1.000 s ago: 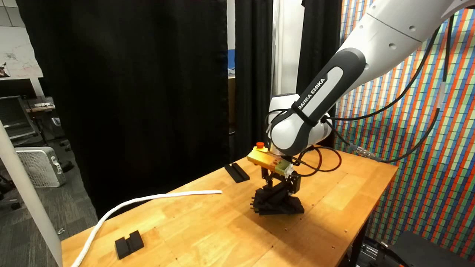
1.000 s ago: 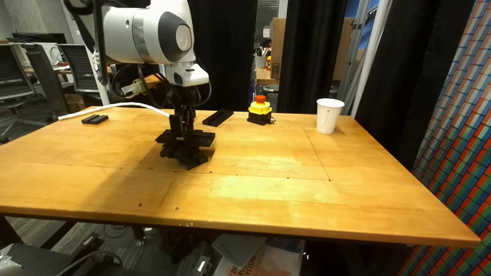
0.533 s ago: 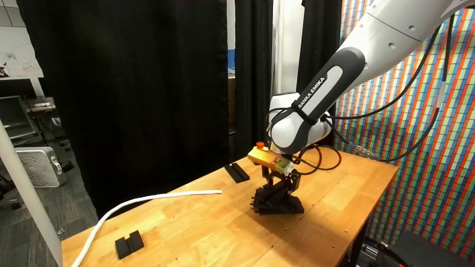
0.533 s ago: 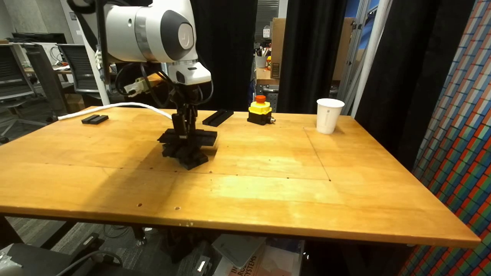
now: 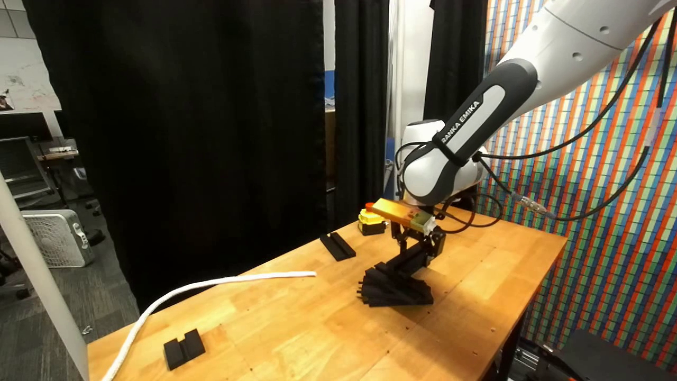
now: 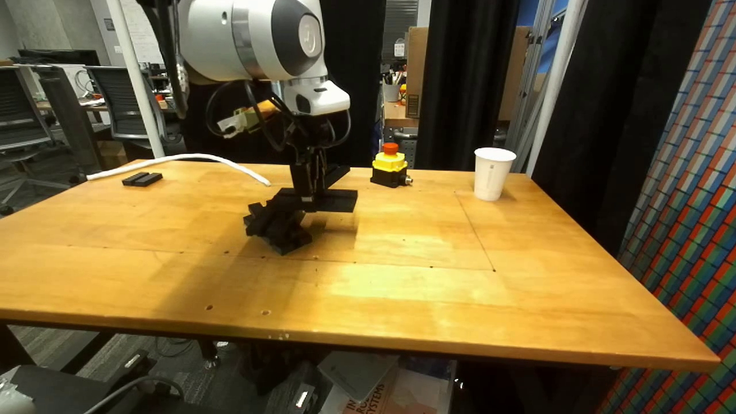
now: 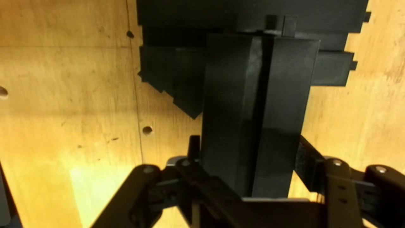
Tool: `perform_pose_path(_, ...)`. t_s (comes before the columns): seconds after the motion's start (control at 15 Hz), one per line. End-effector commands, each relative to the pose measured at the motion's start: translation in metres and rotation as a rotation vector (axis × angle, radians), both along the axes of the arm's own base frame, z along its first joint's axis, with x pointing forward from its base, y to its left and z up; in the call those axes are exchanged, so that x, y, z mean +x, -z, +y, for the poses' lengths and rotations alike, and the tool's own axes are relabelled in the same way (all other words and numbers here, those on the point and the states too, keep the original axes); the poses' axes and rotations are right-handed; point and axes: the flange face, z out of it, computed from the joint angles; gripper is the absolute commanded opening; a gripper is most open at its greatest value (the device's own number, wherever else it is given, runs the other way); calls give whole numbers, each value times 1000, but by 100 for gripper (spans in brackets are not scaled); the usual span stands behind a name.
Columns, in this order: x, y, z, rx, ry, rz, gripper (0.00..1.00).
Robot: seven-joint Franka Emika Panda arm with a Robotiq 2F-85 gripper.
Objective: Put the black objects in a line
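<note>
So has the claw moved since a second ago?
Yes: in an exterior view, the claw has shifted rightward in the picture, closer to the white cup, which stands where it was.

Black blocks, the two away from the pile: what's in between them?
The end of the white rope lies between one black block and the other black block, as both exterior views show.

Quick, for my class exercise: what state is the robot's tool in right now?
Tool: closed, holding a grooved black bar by its long sides.
</note>
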Motion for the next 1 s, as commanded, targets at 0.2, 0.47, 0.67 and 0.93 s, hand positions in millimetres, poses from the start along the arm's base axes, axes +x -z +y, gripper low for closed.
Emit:
perform_pose_path(0.2,-3,-28,-62,-16,-39,-26,46)
perform_pose_path(0.47,1,-23,-101,-13,-101,-22,46)
perform_pose_path(0.67,3,-13,-121,0,-139,-11,46)
perform_pose_path(0.93,9,5,-139,32,-176,5,46)
